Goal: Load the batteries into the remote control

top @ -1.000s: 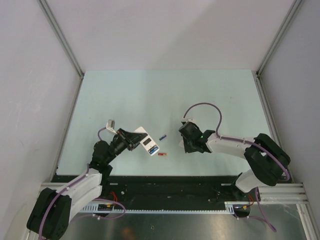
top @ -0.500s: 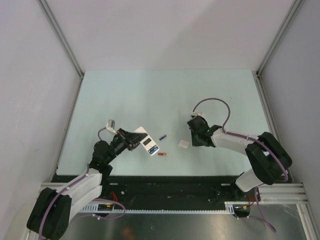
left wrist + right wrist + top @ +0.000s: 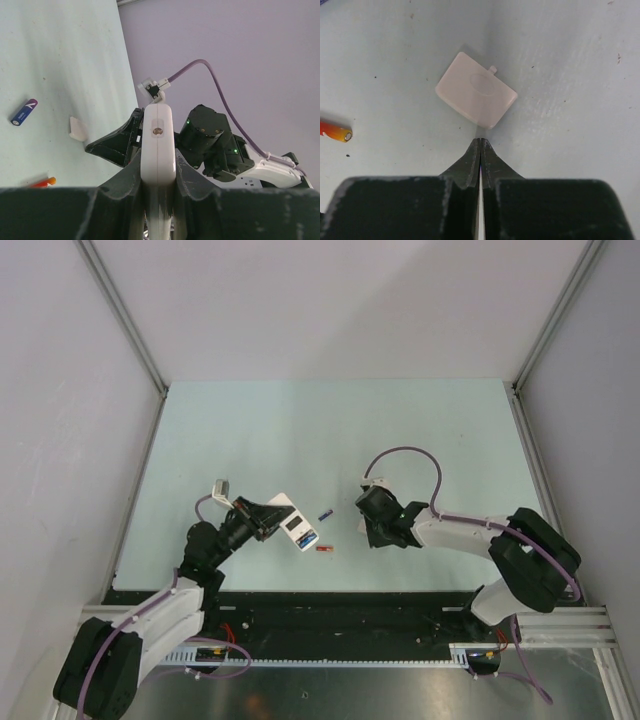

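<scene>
My left gripper (image 3: 270,519) is shut on the remote control (image 3: 292,522), a slim white bar held off the table with its open compartment facing up. A bright blue battery (image 3: 306,537) lies in that compartment. In the left wrist view the remote control (image 3: 157,140) shows edge-on between the fingers. A dark blue-purple battery (image 3: 325,513) and a red battery (image 3: 323,549) lie on the table to its right. My right gripper (image 3: 480,142) is shut and empty, its tips at the near corner of the flat white battery cover (image 3: 475,96).
The pale green table (image 3: 330,430) is bounded by grey walls and metal posts at the back and sides. The right arm's purple cable (image 3: 405,455) loops above its wrist. A black rail (image 3: 330,605) runs along the near edge.
The right gripper pulled back to the right, baring the white cover, then returned down and left over it. The left arm and the remote stayed still.
</scene>
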{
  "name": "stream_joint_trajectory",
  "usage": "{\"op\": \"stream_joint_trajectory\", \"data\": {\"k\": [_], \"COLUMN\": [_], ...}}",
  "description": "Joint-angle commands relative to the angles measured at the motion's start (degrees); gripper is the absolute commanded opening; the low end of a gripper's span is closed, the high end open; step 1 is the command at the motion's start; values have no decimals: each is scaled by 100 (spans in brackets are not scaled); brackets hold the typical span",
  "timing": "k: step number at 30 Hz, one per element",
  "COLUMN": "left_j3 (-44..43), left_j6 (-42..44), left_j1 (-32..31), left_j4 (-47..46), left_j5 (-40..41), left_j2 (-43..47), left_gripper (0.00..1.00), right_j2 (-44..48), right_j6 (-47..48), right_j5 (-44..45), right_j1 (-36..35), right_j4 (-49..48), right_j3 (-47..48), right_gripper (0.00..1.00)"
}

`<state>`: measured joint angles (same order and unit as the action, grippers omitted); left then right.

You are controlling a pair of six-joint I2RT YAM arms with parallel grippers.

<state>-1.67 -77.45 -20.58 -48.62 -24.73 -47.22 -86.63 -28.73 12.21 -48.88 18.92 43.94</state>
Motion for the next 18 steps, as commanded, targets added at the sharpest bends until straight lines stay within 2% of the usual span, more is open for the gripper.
{"op": "stream_joint_trajectory", "data": {"k": [1,14,18], "left_j3": [870,809,774], "left_j6": [55,11,81], "left_j1": [28,36,36], "left_j4": [-157,-156,-156], "left_j5": [-102,-120,-76], "left_j2": [169,38,38], "left_gripper": [0,0,0], "right_j2": [-108,-442,-416], "right_j6": [-107,385,439], "right_j5": [150,36,272], "right_j1": [45,784,872], "right_j4": [-142,-398,-293], "right_j3": [53,97,185], "right_gripper": [0,0,0]}}
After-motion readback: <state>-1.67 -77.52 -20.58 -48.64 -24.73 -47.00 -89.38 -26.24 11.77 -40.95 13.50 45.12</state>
